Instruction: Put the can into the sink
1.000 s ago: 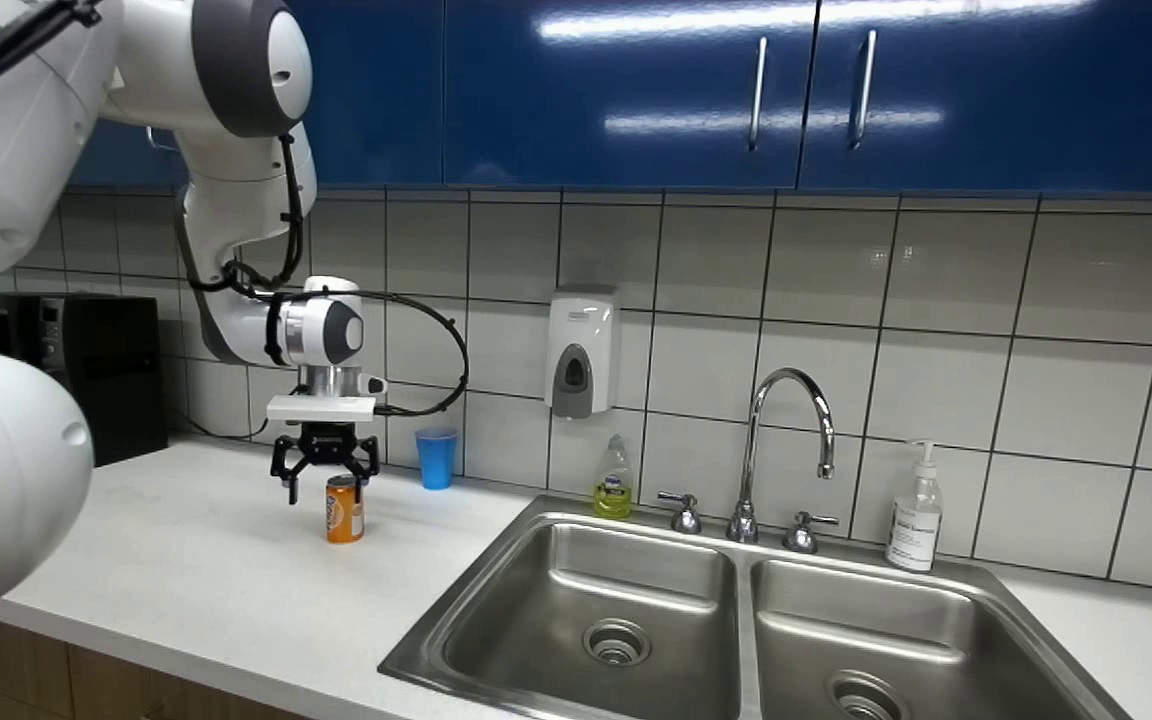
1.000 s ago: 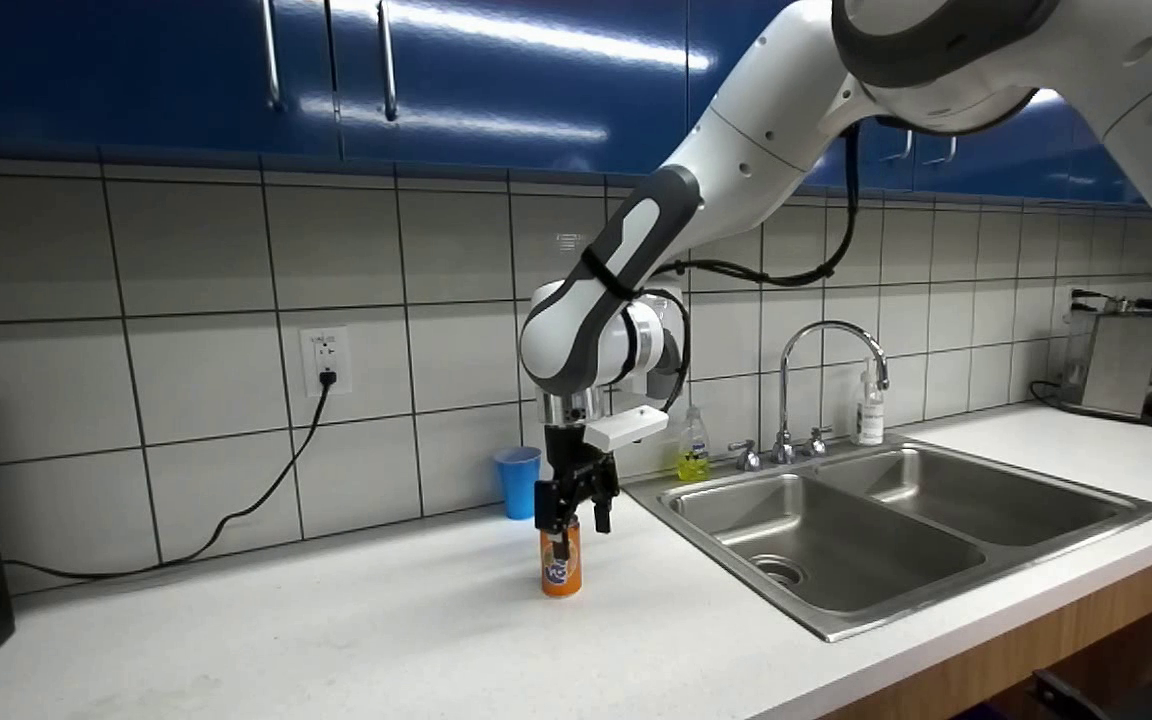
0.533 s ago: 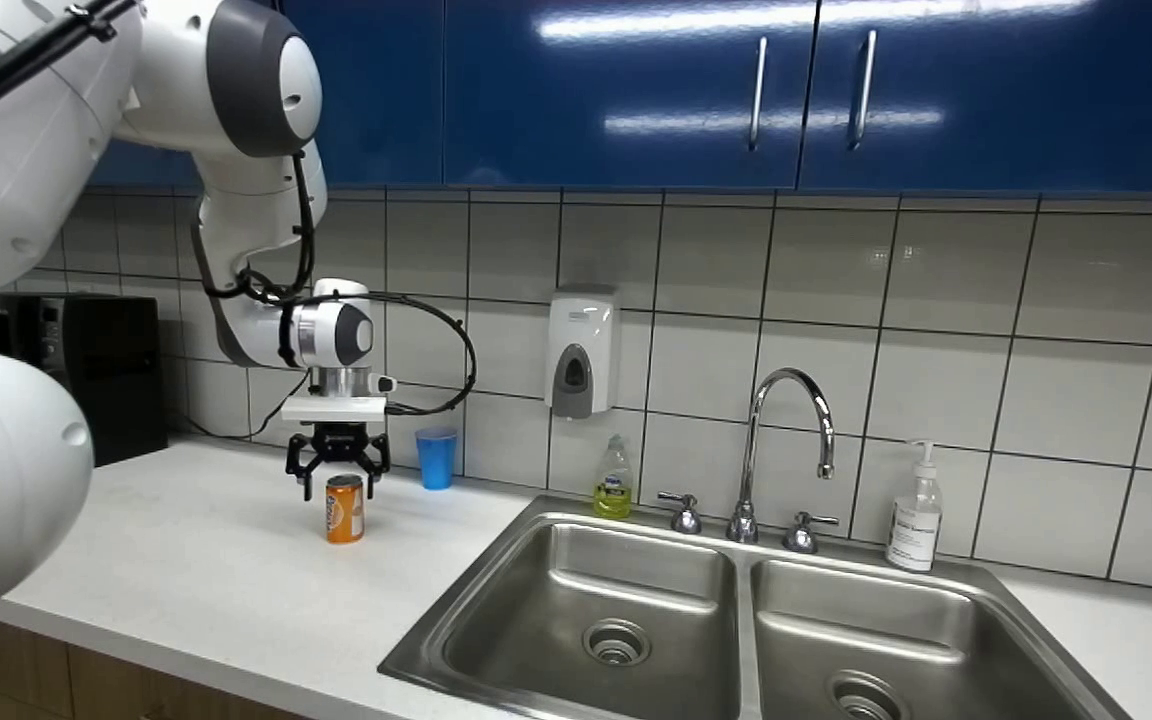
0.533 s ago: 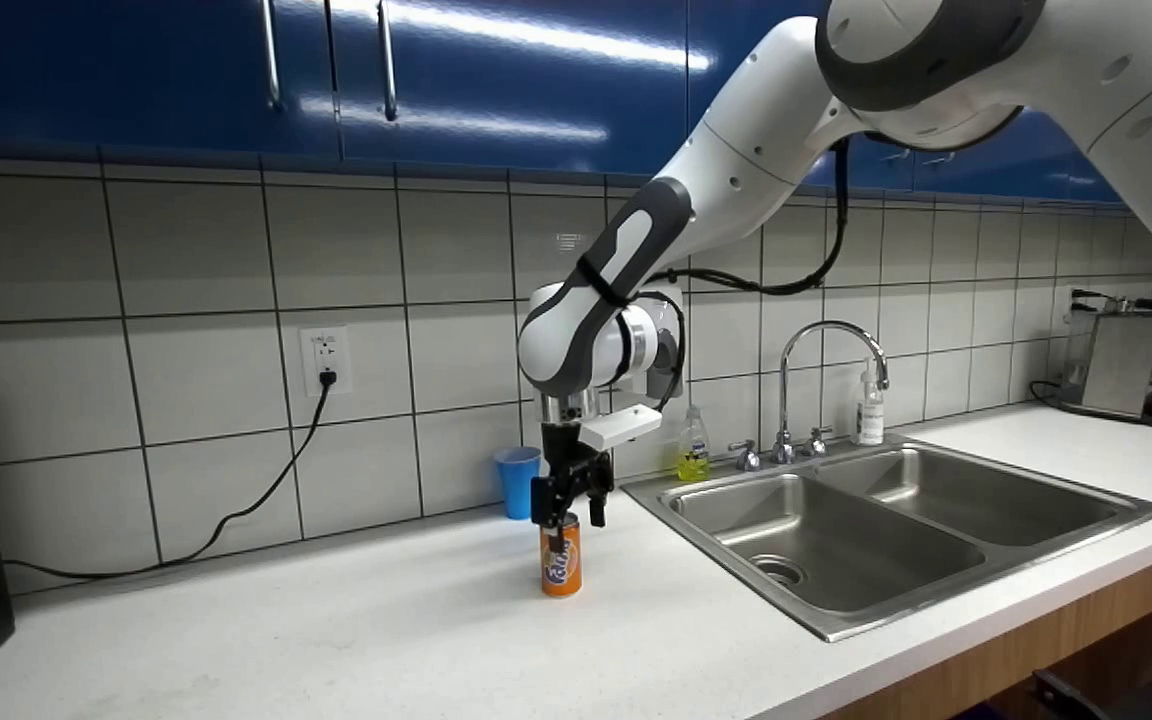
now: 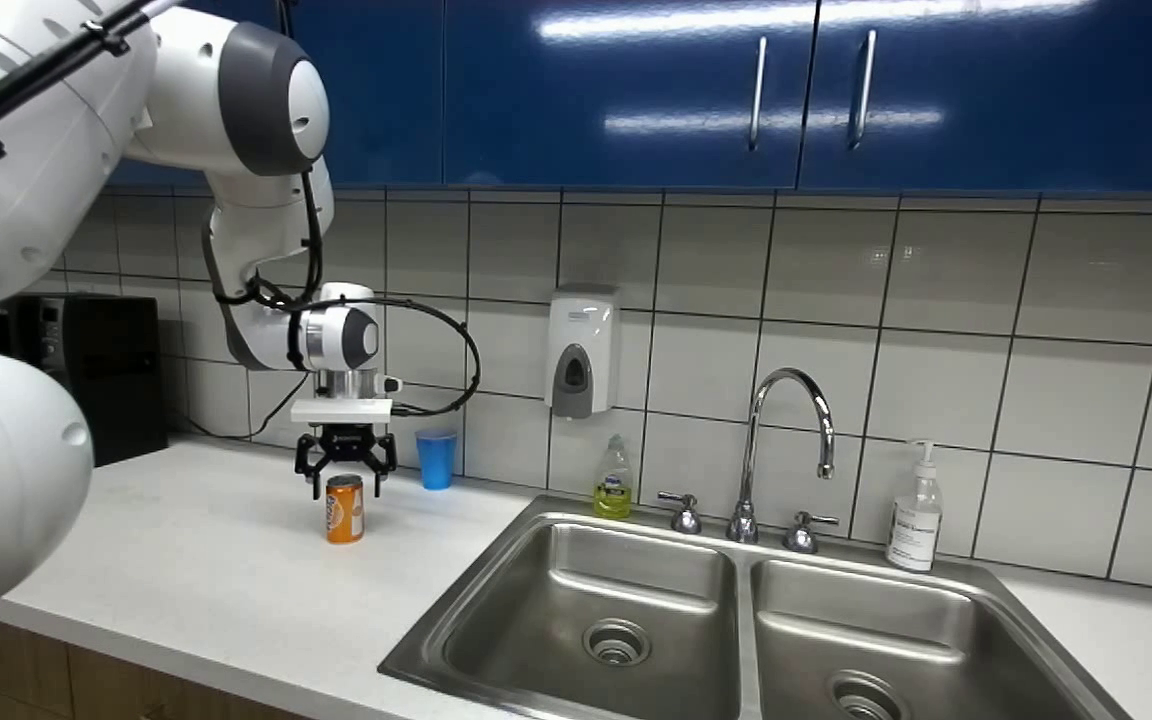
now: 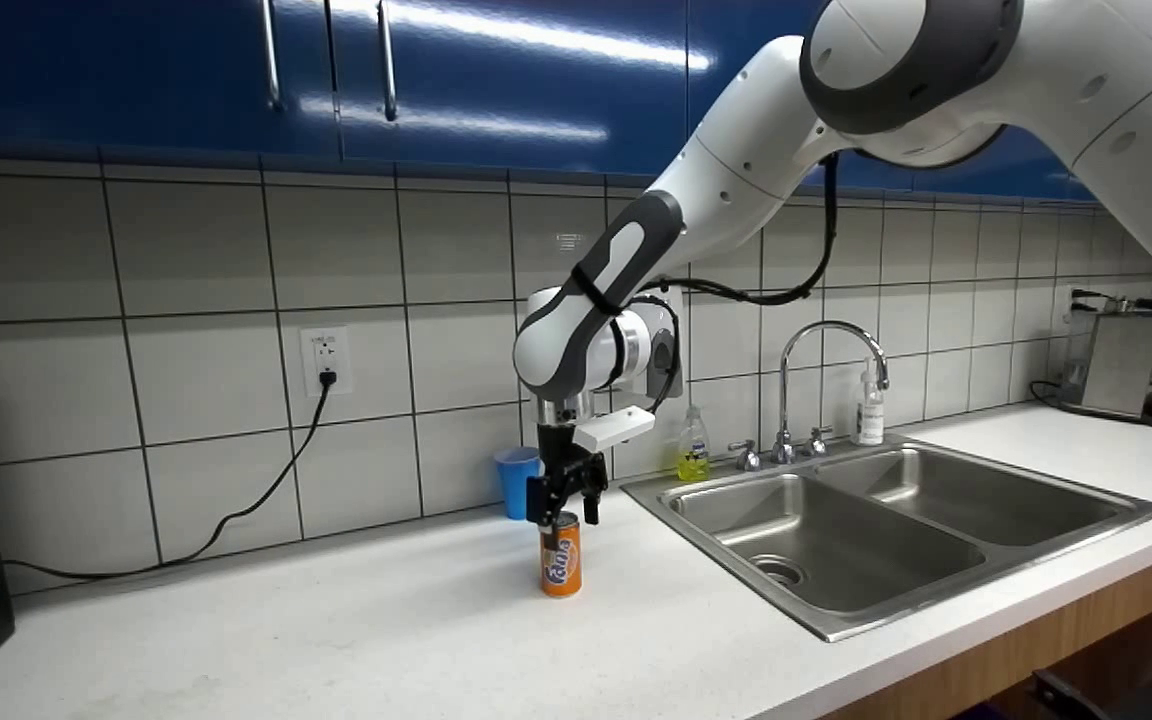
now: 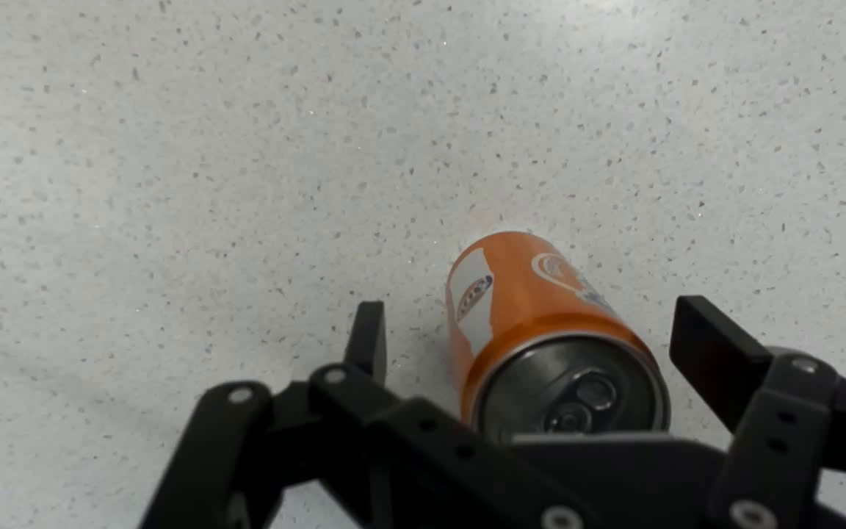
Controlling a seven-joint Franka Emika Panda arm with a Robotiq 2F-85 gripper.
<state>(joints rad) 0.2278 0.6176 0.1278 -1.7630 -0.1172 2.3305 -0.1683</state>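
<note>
The can (image 5: 345, 515) stands upright on the bench (image 5: 166, 560), left of centre in an exterior view and right of centre, low down, in the wrist view. The fingers (image 7: 368, 342) are spread, one on either side of its top, with a gap showing at both sides in an exterior view; in the wrist view the wider gap is on the frame's left. In both exterior views bench top runs leftward and downward from the can, and more of it lies between the can and the sink (image 5: 747, 630) at right, whose rim on the can's side slants across the picture. The bench's front edge (image 5: 176, 664) cuts the lower left corner in an exterior view, well apart from the can. The cup (image 5: 436, 458) stands near, farther back, before the tiled wall (image 5: 826, 270). Along the sink's back rim are a soap bottle (image 5: 613, 490) and the faucet (image 5: 750, 450).
</note>
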